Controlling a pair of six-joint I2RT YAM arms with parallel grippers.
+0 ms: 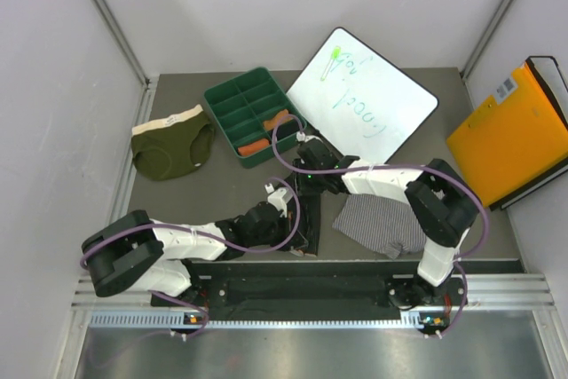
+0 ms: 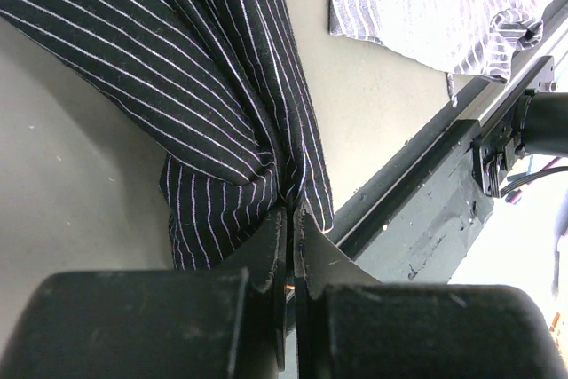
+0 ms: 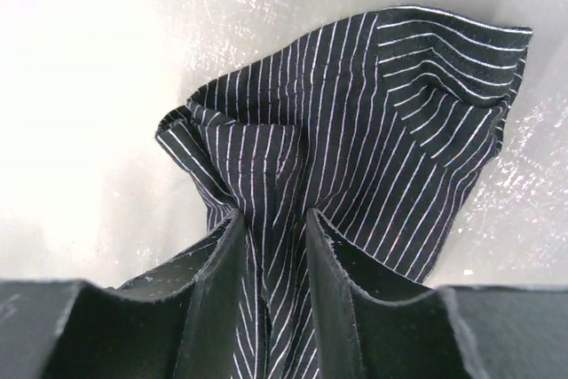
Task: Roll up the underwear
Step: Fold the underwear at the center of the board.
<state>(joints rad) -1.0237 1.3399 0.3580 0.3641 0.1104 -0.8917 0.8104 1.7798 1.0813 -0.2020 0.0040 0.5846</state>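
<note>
Overhead, the grey table (image 1: 222,188) carries olive green cloth briefs (image 1: 169,148) at far left and grey-white fine-striped briefs (image 1: 382,224) at right. The wrist views best reveal the black pinstriped cloth briefs (image 3: 373,157) mid-table. They are pinched in the closed left tool (image 2: 291,219) and between the fingers of the part-open right tool (image 3: 275,246).

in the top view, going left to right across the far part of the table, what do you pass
olive green underwear → green divided tray → whiteboard → orange folder
</note>
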